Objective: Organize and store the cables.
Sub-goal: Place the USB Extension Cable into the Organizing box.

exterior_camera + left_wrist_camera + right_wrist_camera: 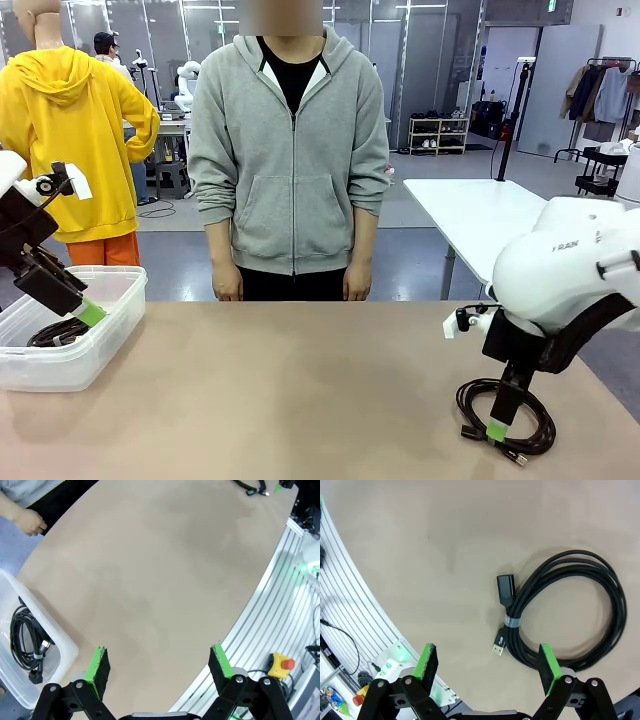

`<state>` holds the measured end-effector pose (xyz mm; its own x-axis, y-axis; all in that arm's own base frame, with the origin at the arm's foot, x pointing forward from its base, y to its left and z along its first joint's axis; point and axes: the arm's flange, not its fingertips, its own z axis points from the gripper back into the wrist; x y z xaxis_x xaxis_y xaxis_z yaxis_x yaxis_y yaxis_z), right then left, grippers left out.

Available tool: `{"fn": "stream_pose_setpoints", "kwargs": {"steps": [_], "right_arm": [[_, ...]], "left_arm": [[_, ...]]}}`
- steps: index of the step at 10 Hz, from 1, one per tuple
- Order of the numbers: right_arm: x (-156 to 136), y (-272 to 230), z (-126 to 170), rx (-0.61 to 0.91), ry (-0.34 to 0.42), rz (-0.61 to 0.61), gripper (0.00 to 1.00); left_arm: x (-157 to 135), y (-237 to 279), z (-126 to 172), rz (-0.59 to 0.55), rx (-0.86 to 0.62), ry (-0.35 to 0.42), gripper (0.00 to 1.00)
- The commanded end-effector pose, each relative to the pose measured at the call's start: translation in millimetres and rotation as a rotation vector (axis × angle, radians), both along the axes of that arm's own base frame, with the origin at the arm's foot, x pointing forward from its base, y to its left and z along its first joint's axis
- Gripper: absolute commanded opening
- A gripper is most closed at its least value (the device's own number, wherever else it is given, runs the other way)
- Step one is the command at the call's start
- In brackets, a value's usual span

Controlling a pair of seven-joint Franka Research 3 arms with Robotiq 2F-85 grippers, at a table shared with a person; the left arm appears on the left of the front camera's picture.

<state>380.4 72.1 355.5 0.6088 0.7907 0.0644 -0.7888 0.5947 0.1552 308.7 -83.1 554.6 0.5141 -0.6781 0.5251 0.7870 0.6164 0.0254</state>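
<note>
1. Cables sit in two places on my feed: one black coil [505, 415] lies flat on the tan table [300, 400] at the robot's right near corner, and another coil [57, 332] rests inside the clear plastic bin [110, 320] at the left edge.
2. My right gripper [497, 430] hangs straight over the table coil, its green pad tip down at the coil's near side in the front view; I cannot tell from there whether it touches.
3. From the right wrist camera, the right gripper [487, 665] stands wide apart with nothing between the fingers; the coil [570, 610] lies ahead of and toward the right finger, whose pad overlaps the coil's near loop. The cord's metal USB plug points toward the gap.
4. My left gripper [90, 314] is at the bin's rim, just above the stored coil.
5. From the left wrist camera, the left gripper [160, 665] is spread open and empty over bare table; the bin [60, 645] with its coil [27, 640] lies off to the left finger's side.
6. A person [290, 150] in a grey hoodie stands at the far side, hands down at the table edge.
</note>
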Motion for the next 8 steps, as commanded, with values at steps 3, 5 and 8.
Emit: {"fn": "stream_pose_setpoints", "kwargs": {"steps": [3,5,8], "right_arm": [[-33,12,-57,-0.021,0.012,-0.055,1.0],[-35,15,-66,-0.061,0.013,-0.061,1.0],[-35,13,-71,-0.073,0.025,-0.08,1.0]], "left_arm": [[3,-2,0,0.018,0.005,-0.009,1.0],[3,-2,0,0.018,0.005,-0.009,1.0],[3,-2,0,0.018,0.005,-0.009,1.0]]}}
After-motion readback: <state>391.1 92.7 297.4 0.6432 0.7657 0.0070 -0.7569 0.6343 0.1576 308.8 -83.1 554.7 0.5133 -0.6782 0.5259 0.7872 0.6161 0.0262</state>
